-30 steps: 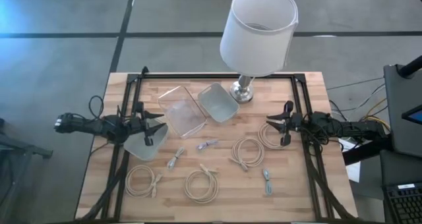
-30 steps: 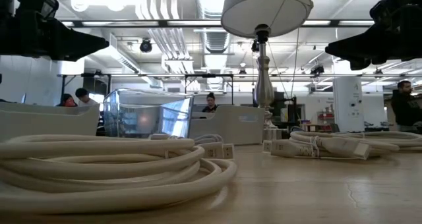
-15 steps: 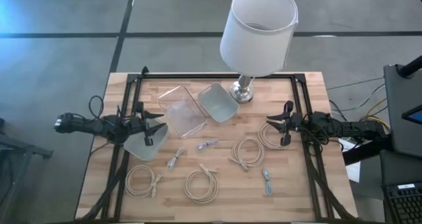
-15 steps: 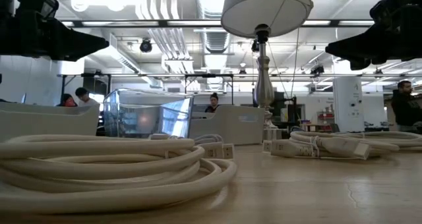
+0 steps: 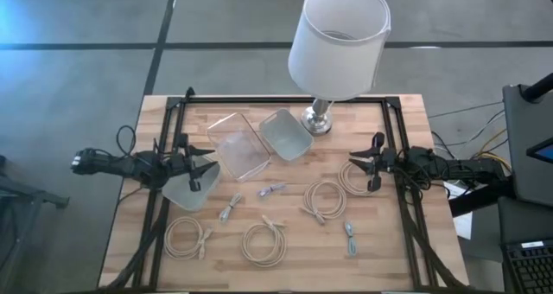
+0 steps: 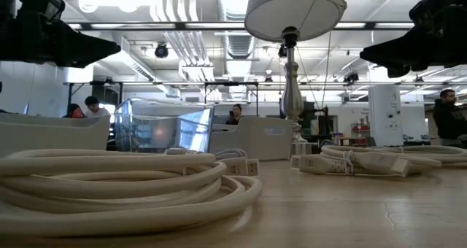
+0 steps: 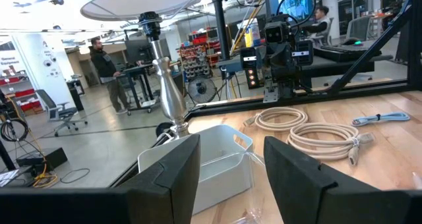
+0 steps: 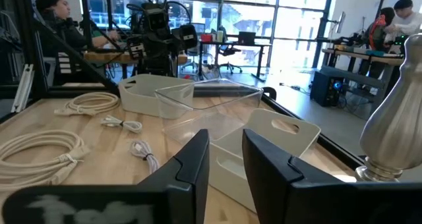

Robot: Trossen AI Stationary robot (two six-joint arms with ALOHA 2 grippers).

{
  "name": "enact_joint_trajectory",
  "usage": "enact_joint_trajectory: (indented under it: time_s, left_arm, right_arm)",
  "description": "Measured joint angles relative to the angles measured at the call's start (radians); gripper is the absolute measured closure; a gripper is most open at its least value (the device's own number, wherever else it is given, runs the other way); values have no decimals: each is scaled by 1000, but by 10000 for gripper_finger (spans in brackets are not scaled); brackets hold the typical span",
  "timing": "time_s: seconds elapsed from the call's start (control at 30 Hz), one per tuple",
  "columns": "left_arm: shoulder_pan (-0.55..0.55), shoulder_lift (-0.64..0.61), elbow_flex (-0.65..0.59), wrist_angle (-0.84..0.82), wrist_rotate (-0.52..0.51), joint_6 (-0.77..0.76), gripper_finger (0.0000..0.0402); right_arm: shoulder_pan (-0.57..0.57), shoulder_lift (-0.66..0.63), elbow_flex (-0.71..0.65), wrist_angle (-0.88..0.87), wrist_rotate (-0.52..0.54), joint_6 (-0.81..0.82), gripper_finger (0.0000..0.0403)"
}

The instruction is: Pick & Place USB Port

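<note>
I work in a big open lab — half workshop, half office. Past my wooden table (image 5: 389,242) run a bare concrete floor (image 5: 78,78), exposed ceiling ducts (image 6: 175,40) and strip lights. People sit at desks (image 8: 359,56) with monitors (image 7: 297,3) — shelves of parts (image 7: 198,56) and rolling chairs (image 7: 56,112) stand behind.

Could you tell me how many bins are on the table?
3. A grey bin sits under the left gripper, a clear bin is mid-table, and another grey bin lies beside the lamp. None seem hidden.
</note>
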Motion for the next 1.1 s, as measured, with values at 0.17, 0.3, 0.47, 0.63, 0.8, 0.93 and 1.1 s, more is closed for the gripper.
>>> enact_joint_trajectory:
  time_s: [0.17,0.3,0.47,0.63,0.8,0.93,1.1]
  left_arm:
    - [0,0,0,0,0,0,229]
    - [0,0,0,0,0,0,229]
    - [0,0,0,0,0,0,229]
    - [0,0,0,-1,0,33,229]
    - [0,0,0,1,0,119,229]
    - [0,0,0,2,0,119,229]
    - [0,0,0,10,0,119,229]
  right_arm:
    - [0,0,0,0,0,0,323]
    - [0,0,0,0,0,0,331]
    - [0,0,0,0,0,0,335]
    - [0,0,0,0,0,-6,327]
    - [0,0,0,0,0,-222,318]
    - [0,0,0,0,0,-337,317]
    - [0,0,0,14,51,-339,327]
